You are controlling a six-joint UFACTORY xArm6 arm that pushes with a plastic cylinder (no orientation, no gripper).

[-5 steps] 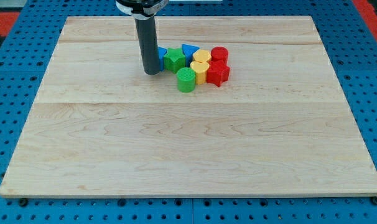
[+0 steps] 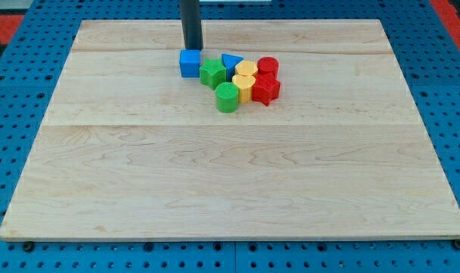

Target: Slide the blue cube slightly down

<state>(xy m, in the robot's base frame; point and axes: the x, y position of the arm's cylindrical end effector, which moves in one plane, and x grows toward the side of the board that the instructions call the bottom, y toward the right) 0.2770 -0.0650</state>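
Observation:
The blue cube (image 2: 189, 63) sits on the wooden board (image 2: 230, 174) at the left end of a tight cluster of blocks near the view's top centre. My tip (image 2: 192, 48) stands just above the cube in the view, at its top edge, close to it or touching. The rod runs straight up out of the view. A green star-shaped block (image 2: 212, 73) touches the cube's right side.
The cluster also holds a blue triangle (image 2: 231, 61), a green cylinder (image 2: 227, 97), two yellow blocks (image 2: 245, 80), a red cylinder (image 2: 268, 65) and a red star-shaped block (image 2: 265, 89). A blue pegboard (image 2: 17, 152) surrounds the board.
My tip has moved from the cube's lower left, where the rod hid much of it, up to its top edge. The cube now shows fully.

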